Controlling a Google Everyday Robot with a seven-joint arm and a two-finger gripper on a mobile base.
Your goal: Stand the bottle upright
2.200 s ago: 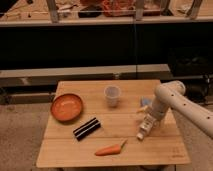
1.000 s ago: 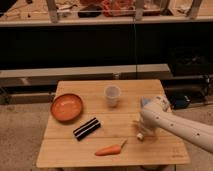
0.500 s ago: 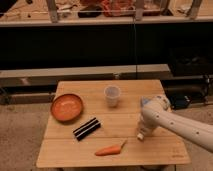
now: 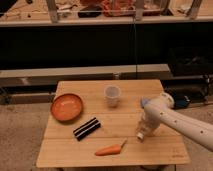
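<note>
While my white arm (image 4: 181,123) reaches in from the right, the wooden table (image 4: 150,88) fills the middle of the view. The arm bends down over the table's right side, and my end effector (image 4: 143,127) points down at the board there. I cannot tell whether it is open or clamped. On the left sits the orange bowl (image 4: 66,106), well apart from me. The translucent white cup (image 4: 112,96) stands upright toward the far middle. A black bar (image 4: 86,128) lies slantwise in front of the bowl, and a carrot (image 4: 109,149) lies near the front edge. The bottle (image 4: 141,134) shows as a pale shape right at my end effector's tip, just right of the carrot. Whether it is upright or tilted, I cannot tell. A small blue-grey object (image 4: 144,102) peeks out beside my arm.
</note>
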